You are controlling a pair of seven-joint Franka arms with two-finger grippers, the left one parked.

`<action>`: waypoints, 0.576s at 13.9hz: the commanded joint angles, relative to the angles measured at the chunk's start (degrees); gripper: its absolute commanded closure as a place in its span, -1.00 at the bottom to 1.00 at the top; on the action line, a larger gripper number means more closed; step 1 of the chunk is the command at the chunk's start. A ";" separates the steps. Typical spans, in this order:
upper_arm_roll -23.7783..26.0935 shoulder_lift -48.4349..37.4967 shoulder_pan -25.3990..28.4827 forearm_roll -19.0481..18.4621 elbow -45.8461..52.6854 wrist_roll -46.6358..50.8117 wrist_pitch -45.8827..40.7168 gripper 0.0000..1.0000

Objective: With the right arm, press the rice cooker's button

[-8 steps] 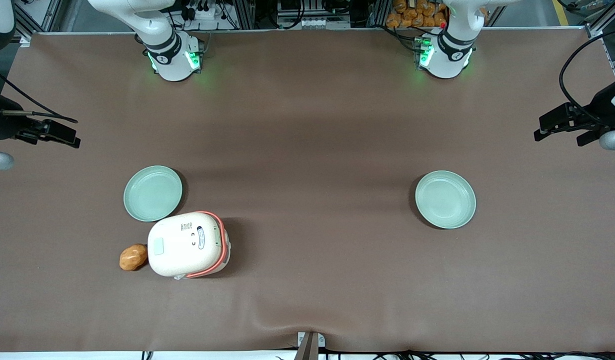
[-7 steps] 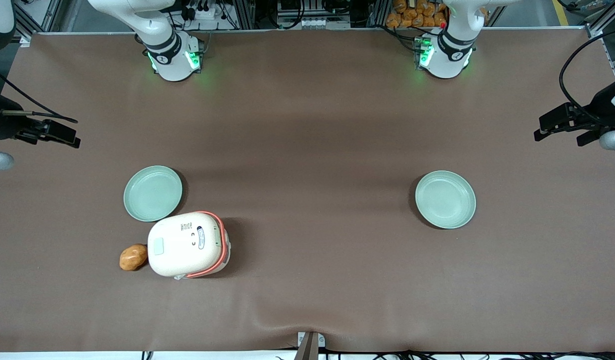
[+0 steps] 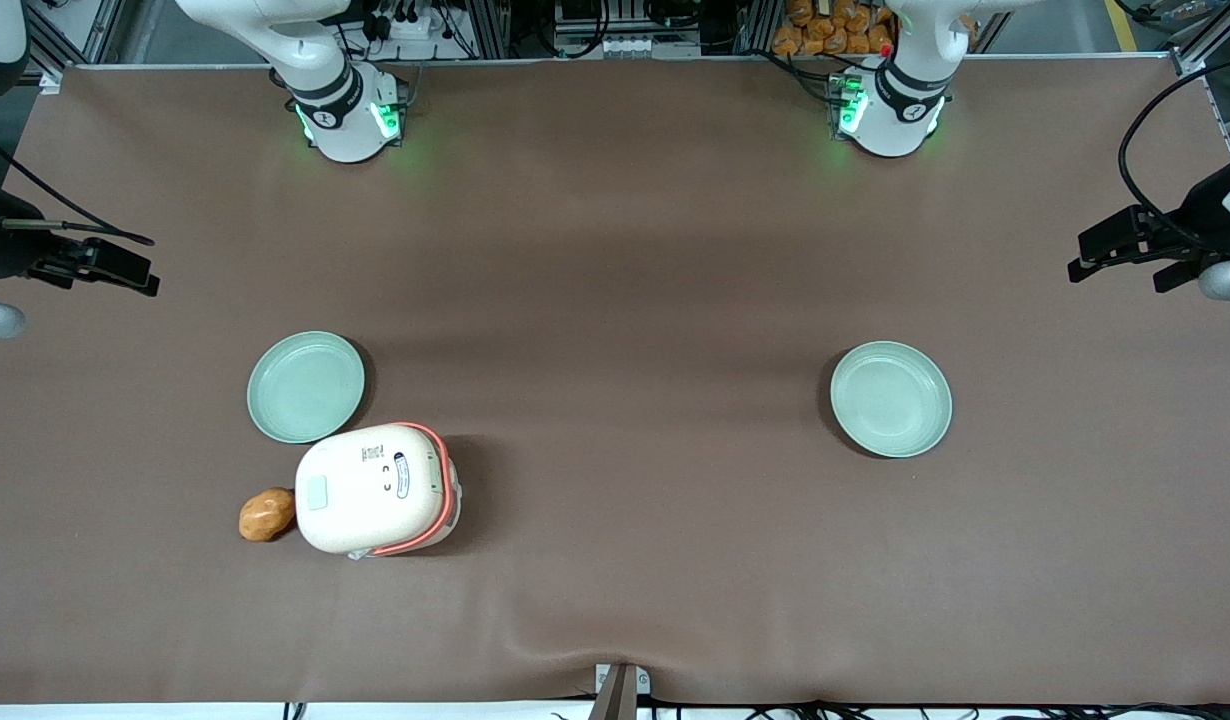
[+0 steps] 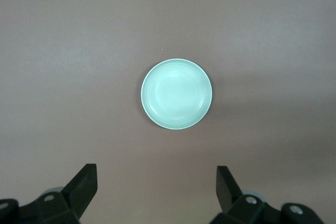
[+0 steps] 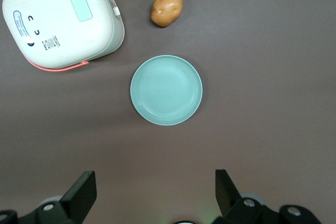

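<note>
I have the rice cooker (image 3: 378, 489) sitting on the brown surface (image 3: 625, 280) toward the working arm's end, closer to the front camera than the pale green plate (image 3: 306, 387) it nearly touches. A potato (image 3: 266, 514) lies just beside the cooker, on the side away from the middle of the surface. The cooker's lid is down, and I can see a small pale green square panel (image 5: 82, 7) on top of it in the right wrist view.

My gripper (image 5: 152, 192) hangs high above the surface with its jaws spread wide and nothing between them. From the wrist camera the plate (image 5: 166, 89) sits closest to the line between the jaws, while the cooker (image 5: 62, 20) lies well apart from them, off to one side past the plate, with the potato (image 5: 167, 8) next to it. Nothing of the gripper touches the cooker. In the front view only the arm's dark wrist parts (image 3: 65, 262) show at the edge of the frame, well clear of the cooker.

A second green plate (image 3: 890, 399) rests toward the parked arm's end.
</note>
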 commanded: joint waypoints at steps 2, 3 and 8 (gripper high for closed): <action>0.03 -0.66 0.30 -0.09 0.80 0.58 -0.95 -1.00; 0.11 -0.66 0.30 0.08 0.80 0.58 -0.95 -1.00; 0.12 -0.30 0.30 -1.05 1.15 -12.63 -0.77 -1.00</action>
